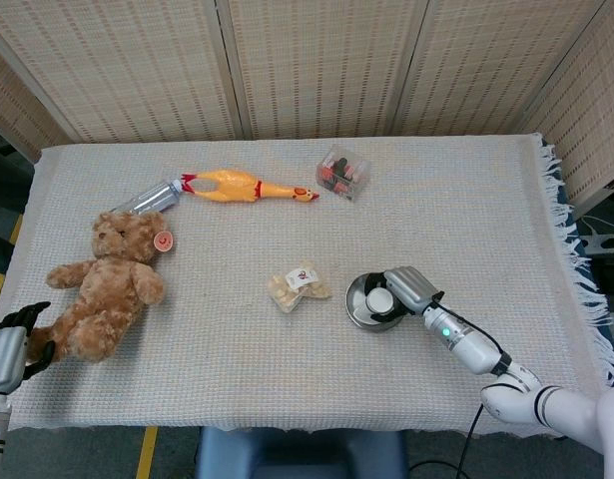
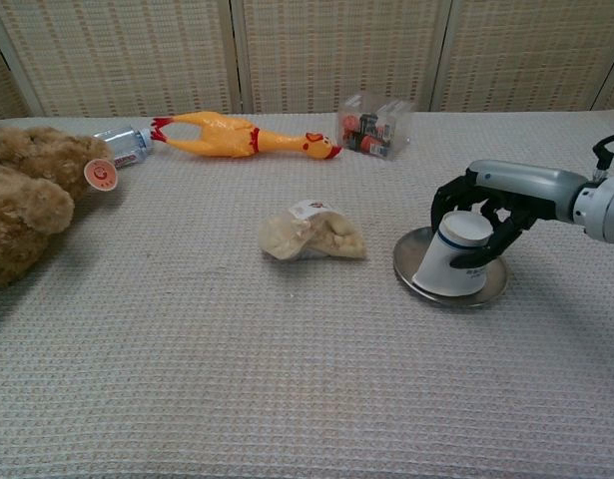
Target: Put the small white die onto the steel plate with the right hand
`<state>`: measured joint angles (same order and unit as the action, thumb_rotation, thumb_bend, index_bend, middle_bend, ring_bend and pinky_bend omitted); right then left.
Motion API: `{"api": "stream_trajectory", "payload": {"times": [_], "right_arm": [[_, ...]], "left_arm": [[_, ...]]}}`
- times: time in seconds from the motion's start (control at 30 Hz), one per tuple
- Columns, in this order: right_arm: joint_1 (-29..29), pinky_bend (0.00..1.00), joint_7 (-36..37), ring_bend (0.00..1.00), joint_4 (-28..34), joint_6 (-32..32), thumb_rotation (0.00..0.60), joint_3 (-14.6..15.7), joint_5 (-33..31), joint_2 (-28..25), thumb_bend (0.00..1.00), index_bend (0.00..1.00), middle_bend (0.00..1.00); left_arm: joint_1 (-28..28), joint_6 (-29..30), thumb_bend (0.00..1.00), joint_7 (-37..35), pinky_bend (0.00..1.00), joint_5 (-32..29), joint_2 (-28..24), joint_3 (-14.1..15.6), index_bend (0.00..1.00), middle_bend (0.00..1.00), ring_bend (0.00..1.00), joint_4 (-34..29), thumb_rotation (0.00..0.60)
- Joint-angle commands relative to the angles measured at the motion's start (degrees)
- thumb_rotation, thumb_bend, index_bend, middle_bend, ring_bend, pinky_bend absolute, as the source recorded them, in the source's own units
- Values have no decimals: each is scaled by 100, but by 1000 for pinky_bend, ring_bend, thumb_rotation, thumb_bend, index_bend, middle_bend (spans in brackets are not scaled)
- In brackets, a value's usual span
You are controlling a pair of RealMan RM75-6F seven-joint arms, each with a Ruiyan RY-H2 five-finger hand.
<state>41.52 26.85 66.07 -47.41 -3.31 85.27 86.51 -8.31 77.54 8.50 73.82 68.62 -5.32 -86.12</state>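
Observation:
The steel plate (image 2: 408, 273) lies on the right half of the cloth, also visible as a steel plate (image 1: 357, 302) from the head. The small white die (image 2: 454, 257) looks like a white cup-shaped piece with a blue band. It stands tilted on the plate, seen as a pale die (image 1: 379, 297) from above. My right hand (image 2: 491, 203) reaches in from the right and curls its dark fingers over and around it; from above this right hand (image 1: 410, 287) covers the plate's right side. My left hand (image 1: 9, 344) hangs at the table's near-left corner, holding nothing.
A clear bag of pale snacks (image 2: 311, 235) lies just left of the plate. A brown teddy bear (image 1: 107, 284) sprawls at the left, beside a clear plastic bottle. A yellow rubber chicken (image 1: 249, 187) and a clear box (image 1: 343, 173) lie at the back.

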Motion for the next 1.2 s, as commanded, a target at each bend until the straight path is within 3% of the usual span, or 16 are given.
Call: {"api": "stream_trajectory", "payload": {"times": [0.03, 0.23, 0.37, 0.63, 0.77, 0.9, 1.1, 1.2], "right_arm": [[-97, 744, -774, 464, -503, -344, 600, -83, -107, 313, 85, 534, 493], [-177, 744, -1567, 464, -1431, -841, 600, -216, -160, 866, 85, 534, 493], [-179, 744, -1387, 464, -1689, -908, 600, -232, -144, 1027, 86, 534, 493], [-44, 744, 444, 464, -645, -219, 600, 1, 28, 358, 86, 535, 493], [14, 744, 862, 464, -483, -169, 600, 111, 208, 175, 86, 535, 493], [-52, 745, 488, 464, -785, -442, 600, 70, 219, 323, 86, 535, 493], [-212, 745, -784, 464, -1613, -1033, 600, -129, 79, 827, 86, 535, 493], [-242, 744, -923, 464, -1814, -1138, 600, -154, 59, 975, 86, 535, 493]], "left_arm": [[0, 4, 403, -5, 404, 2, -2, -1, 194, 215, 251, -6, 600], [0, 5, 403, 0, 404, 0, -6, 0, 194, 214, 251, -9, 600], [-2, -1, 403, 6, 404, -6, -2, 1, 194, 215, 251, -5, 600], [-4, 0, 403, 11, 404, -3, -6, 3, 194, 215, 251, -9, 600], [-3, -1, 402, 14, 404, -8, -7, 3, 194, 215, 251, -14, 600], [-7, -10, 403, 18, 404, -11, -7, 6, 194, 214, 251, -13, 600], [-16, -41, 404, 32, 404, -31, -5, 9, 194, 214, 251, -12, 600], [-18, -46, 404, 42, 404, -36, -6, 11, 194, 215, 251, -16, 600]]}}
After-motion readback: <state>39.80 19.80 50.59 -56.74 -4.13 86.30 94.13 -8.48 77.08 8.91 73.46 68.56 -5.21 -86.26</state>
